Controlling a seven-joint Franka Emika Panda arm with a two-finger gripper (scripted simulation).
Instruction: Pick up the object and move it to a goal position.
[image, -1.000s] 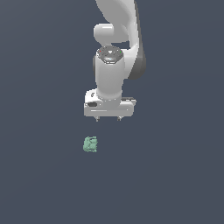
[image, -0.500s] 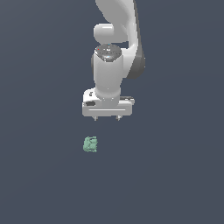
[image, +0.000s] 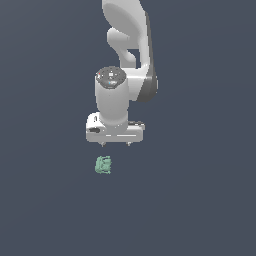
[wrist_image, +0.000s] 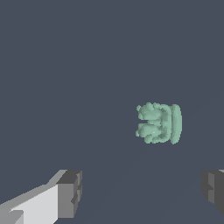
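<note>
The object (image: 103, 165) is a small mint-green, lumpy item with bumpy ridges, lying on the dark grey floor. My white gripper (image: 115, 144) hangs above it, a little toward the exterior view's right, with only the fingertips showing below the hand. In the wrist view the object (wrist_image: 159, 123) lies beyond the fingertips, apart from both. The two grey pads (wrist_image: 70, 194) stand wide apart with nothing between them. The gripper is open and empty.
The dark grey floor (image: 200, 200) fills both views. The white arm (image: 127, 45) rises behind the gripper.
The gripper has moved down and toward the exterior view's left, closer to the object. The object has not moved.
</note>
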